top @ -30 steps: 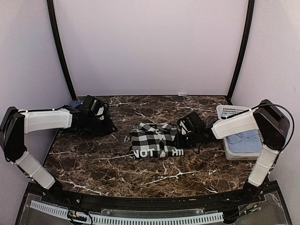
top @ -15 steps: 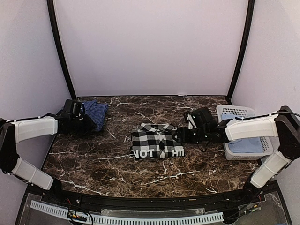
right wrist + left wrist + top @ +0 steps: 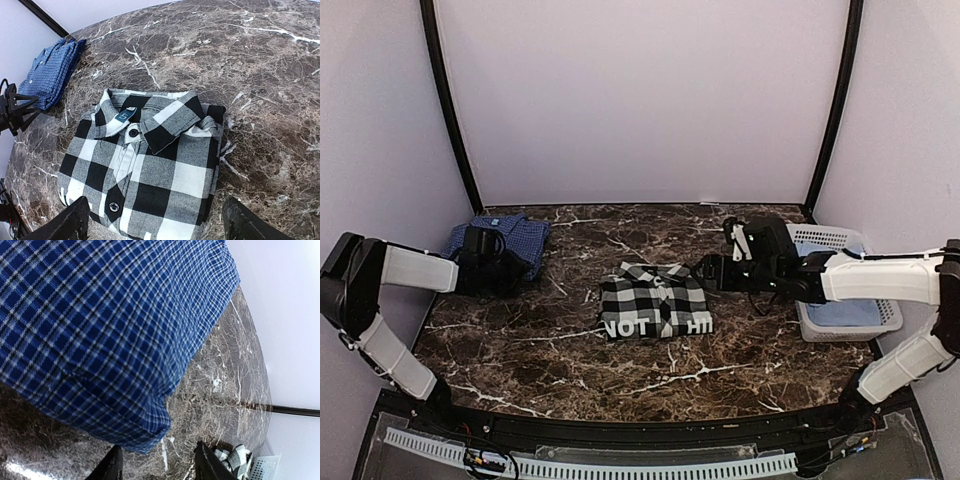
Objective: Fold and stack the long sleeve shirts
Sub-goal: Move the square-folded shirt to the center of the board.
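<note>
My left end effector (image 3: 159, 452) is low over the bench (image 3: 620, 370) at the far left side. Its two fingers (image 3: 112, 467) stand apart and nothing is pressed between them. The dark blue checked shirt (image 3: 100, 330) lies folded directly in front of them, and its near corner comes just up to the fingertips. From the wrist view I cannot tell whether the cloth touches a finger.

My right end effector (image 3: 155, 200) is stretched toward the middle of the bench, with its fingers spread wide and holding nothing. It hangs at the right edge of the black-and-white checked shirt (image 3: 653, 300). This shirt lies folded into a neat rectangle in the centre of the bench, front side up, with the collar toward the far wall. Two dark buttons show on the placket, and white letters run along the near edge.

The two shirts are well apart, one not on the other. At the right edge of the bench stands a white slotted basket (image 3: 820, 235) with a light blue cloth (image 3: 845, 310) inside, and my right arm passes over it.
</note>
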{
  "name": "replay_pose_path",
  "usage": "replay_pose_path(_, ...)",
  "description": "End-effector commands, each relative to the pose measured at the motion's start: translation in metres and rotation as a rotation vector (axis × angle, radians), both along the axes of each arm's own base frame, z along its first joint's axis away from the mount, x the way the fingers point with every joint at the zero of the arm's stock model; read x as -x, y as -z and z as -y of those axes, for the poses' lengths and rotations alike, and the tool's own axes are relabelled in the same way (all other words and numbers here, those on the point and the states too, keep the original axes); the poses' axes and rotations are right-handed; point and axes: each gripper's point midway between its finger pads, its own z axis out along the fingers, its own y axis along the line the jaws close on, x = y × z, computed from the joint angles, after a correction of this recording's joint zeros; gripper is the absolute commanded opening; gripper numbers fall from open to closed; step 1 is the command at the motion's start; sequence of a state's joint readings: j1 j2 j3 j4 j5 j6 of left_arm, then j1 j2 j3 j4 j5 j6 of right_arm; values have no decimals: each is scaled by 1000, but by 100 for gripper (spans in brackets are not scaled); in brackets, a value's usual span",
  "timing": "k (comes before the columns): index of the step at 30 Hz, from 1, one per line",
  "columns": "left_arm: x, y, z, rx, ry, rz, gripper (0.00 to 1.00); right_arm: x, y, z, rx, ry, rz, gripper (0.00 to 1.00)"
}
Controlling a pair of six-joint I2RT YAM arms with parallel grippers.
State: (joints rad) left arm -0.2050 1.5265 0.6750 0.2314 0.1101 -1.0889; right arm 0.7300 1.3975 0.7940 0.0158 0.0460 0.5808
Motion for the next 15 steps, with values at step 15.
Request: replay_pose_path(15, -24, 40, -3, 10, -25, -7, 54, -1, -26, 5, -55, -3, 103, 99)
